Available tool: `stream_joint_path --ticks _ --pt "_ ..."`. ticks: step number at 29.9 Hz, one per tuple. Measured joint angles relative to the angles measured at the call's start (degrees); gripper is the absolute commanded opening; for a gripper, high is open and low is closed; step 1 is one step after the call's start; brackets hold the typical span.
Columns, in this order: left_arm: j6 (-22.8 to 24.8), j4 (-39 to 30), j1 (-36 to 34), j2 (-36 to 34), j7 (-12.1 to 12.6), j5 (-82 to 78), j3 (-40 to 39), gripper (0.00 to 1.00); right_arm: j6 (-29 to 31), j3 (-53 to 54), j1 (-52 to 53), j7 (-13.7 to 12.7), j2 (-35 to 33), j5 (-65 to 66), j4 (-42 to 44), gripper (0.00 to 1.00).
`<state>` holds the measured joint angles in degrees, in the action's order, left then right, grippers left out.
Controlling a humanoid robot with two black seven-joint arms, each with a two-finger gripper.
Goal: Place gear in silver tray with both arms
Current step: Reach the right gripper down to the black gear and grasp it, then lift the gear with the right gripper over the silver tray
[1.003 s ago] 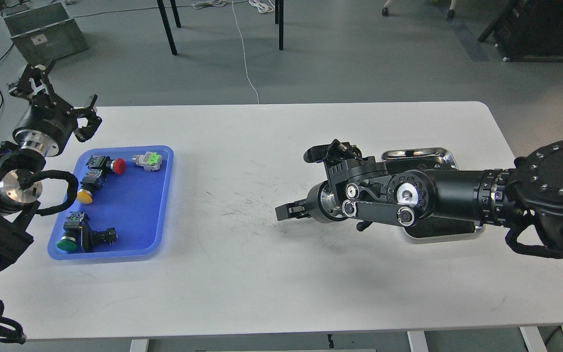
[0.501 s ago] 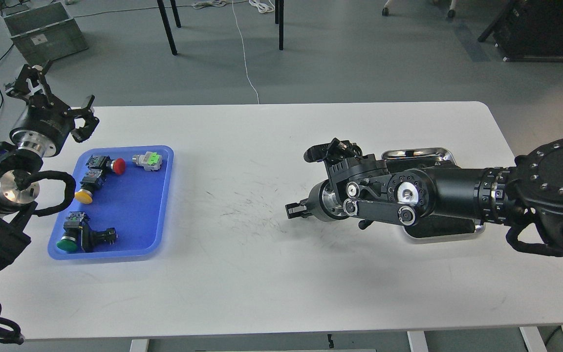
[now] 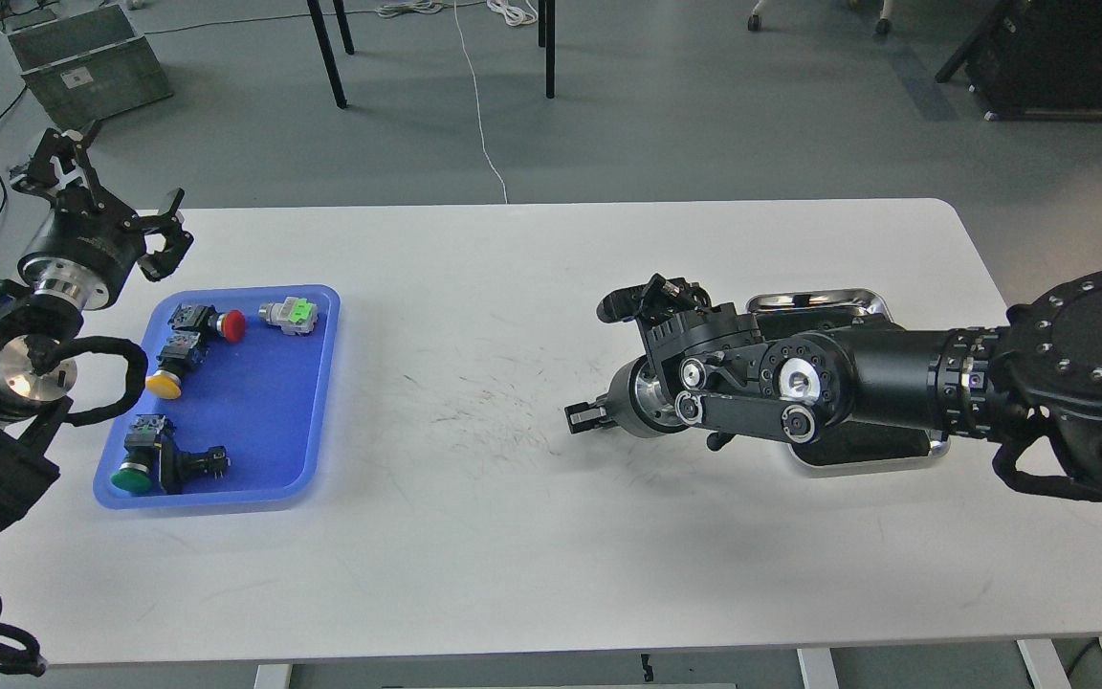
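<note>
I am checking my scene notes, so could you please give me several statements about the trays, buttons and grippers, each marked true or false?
1. The blue tray lies on the robot's left side of the table. True.
2. The silver tray is in full view. False: the right arm covers most of it.
3. The red push-button lies in the silver tray. False: it lies in the blue tray.
4. The left gripper is over the blue tray's middle. False: it is beyond the tray's far left corner.
5. The right gripper points toward the table's middle. True.
</note>
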<state>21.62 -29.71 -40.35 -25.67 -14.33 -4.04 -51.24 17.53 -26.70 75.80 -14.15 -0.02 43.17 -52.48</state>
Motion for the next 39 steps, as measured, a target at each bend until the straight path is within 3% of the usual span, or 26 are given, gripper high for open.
stream_joint_path --ticks 12,21,27,33,39 --pt "-0.1 0.1 0.0 0.0 0.0 0.0 0.0 0.98 0.4 0.8 5.6 0.2 0.0 -1.0 0.2 0.02" --pt "-0.2 0.1 -0.1 -0.1 0.1 0.0 0.0 0.98 0.4 7.5 12.8 0.7 -0.7 -1.2 -1.5 0.02" --pt "-0.2 0.2 -0.1 -0.1 0.1 0.0 0.0 0.98 0.0 10.7 13.7 0.9 -17.0 -0.7 -9.8 0.02" --pt "-0.2 0.4 -0.1 0.0 0.1 0.0 0.0 0.98 -0.2 10.9 7.7 1.4 -32.4 1.9 -17.9 0.02" --pt "-0.3 0.4 -0.1 0.1 0.1 -1.1 0.0 0.98 -1.5 11.6 0.1 2.8 -40.1 6.6 -19.5 0.02"
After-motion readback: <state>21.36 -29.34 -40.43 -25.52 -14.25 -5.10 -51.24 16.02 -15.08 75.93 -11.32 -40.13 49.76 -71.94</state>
